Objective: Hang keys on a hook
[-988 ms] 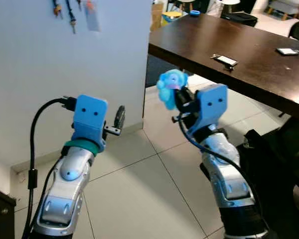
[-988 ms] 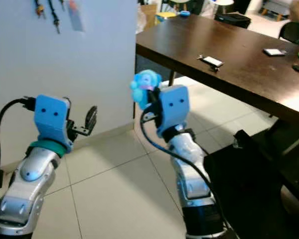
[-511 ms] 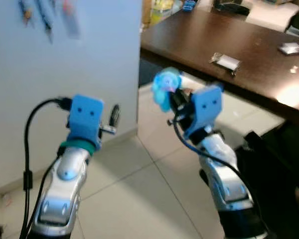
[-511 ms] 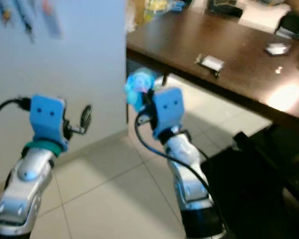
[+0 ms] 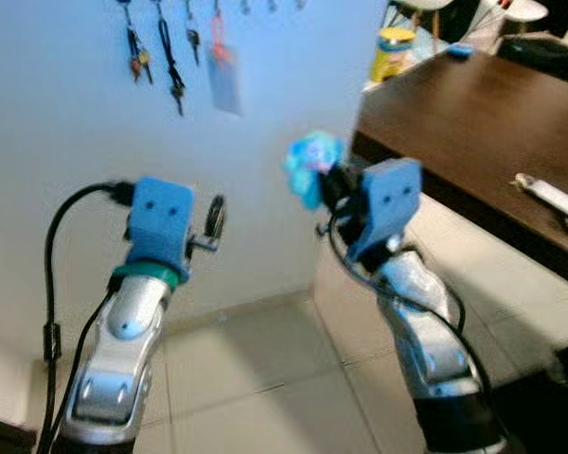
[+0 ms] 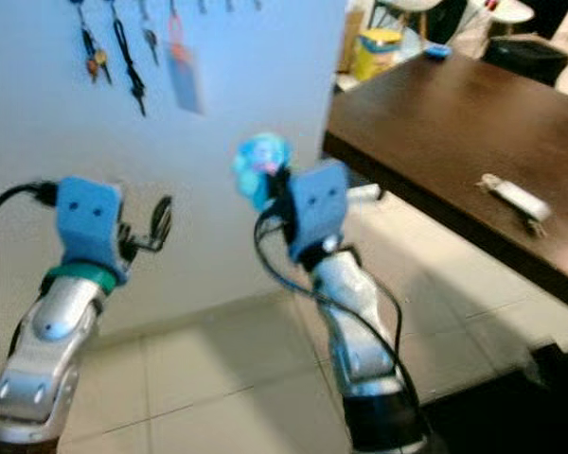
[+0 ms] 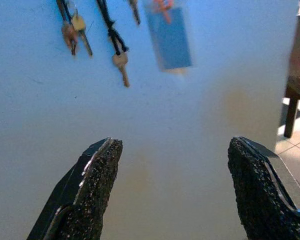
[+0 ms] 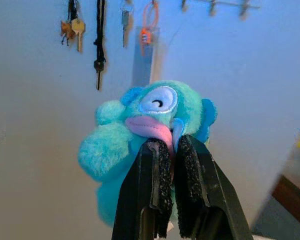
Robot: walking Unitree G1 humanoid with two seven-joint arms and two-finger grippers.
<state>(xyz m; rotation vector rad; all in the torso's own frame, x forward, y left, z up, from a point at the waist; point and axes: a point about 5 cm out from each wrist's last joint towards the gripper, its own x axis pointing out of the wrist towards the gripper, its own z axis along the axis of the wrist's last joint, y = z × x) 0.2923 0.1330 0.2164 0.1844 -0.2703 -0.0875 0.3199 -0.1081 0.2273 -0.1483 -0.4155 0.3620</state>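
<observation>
Wall hooks [image 8: 212, 6] now nearer — right pincer [image 8: 171, 150] raised, clamping plush keychain [image 8: 150, 125].

The small metal hooks [image 8: 212, 7] along the white wall are blurred and cut by the frame's top edge; any keys or ring beneath the fluffy turquoise one-eyed plush keychain [image 8: 145, 130] stay hidden

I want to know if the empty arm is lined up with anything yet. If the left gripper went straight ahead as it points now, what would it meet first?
Most likely the bare wall. The left gripper, fingers open, points at it below the hanging keys and blue tag. How far off the wall is cannot be judged.
</observation>
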